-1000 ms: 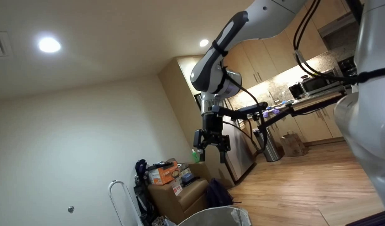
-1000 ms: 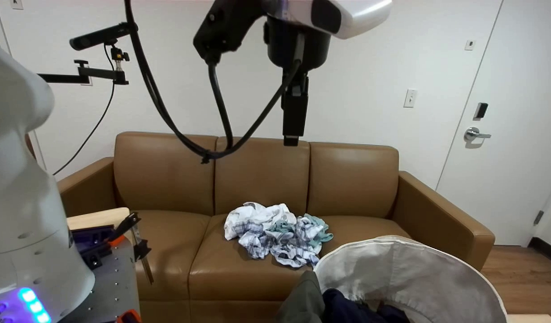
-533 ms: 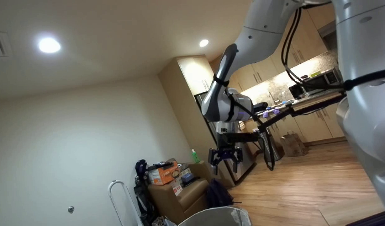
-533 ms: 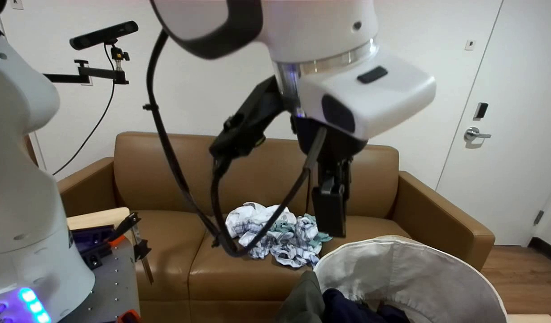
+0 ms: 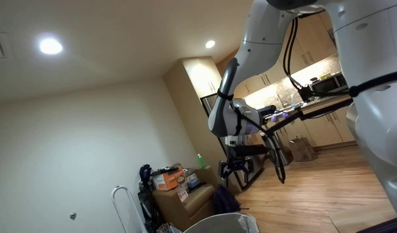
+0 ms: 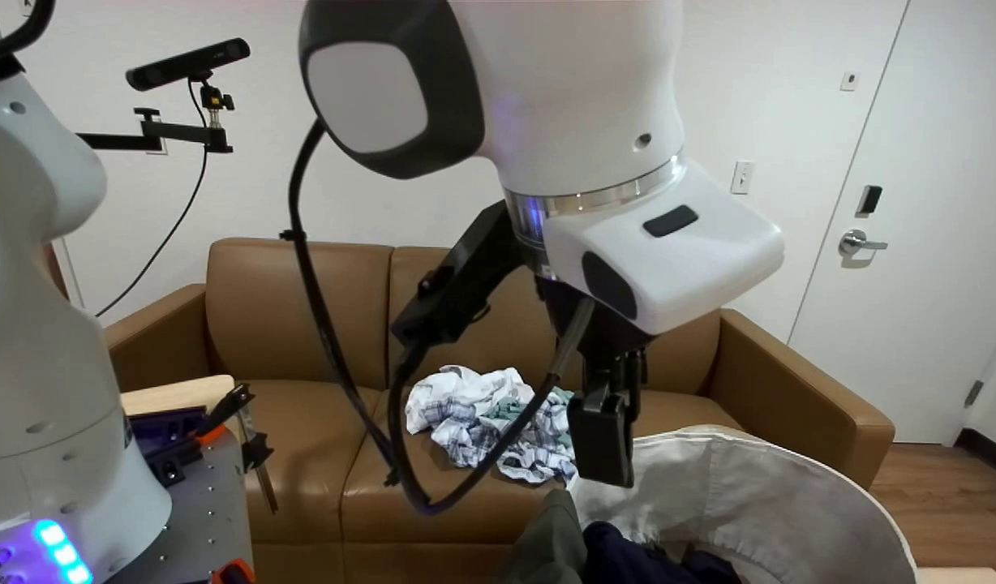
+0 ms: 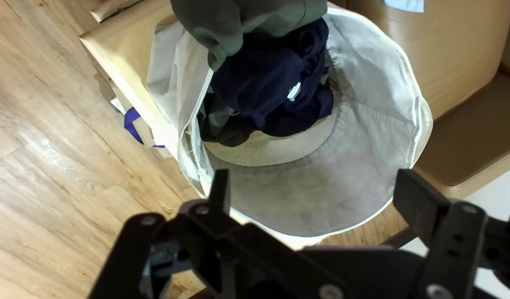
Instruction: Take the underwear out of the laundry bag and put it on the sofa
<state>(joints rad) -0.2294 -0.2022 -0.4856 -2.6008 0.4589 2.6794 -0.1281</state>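
1. Hanging over the laundry bag (image 7: 371, 124) in the wrist view, the pincer (image 7: 313, 185) is standing released, its two fingers (image 7: 220, 187) keeping well apart with the bag's inner wall showing between them; navy garments (image 7: 263, 83) with a white label are lying bunched on the bag's floor, and an olive-green cloth (image 7: 255, 20) is covering part of the rim; whether the underwear is lying among these pieces, I cannot tell

2. In an exterior view, white, plaid and teal clothes (image 6: 474, 418) are lying crumpled on the sofa (image 6: 295, 454), near the bag; the arm (image 6: 579, 97) is arching above, the pincer is showing side-on before the bag's pale wall, and a black cable (image 6: 435, 508) is dangling in a loop across part of the clothes

3. In an exterior view, the pincer is pointing down, both fingers standing apart, above the bag's rim at the bottom edge; an orange-and-white box (image 5: 172, 179) is resting on a brown armchair (image 5: 198, 200), a dark backpack (image 5: 225, 198) is sitting beside it, and a paper bag (image 5: 303, 150) is standing just beside a steel bin (image 5: 284, 156)
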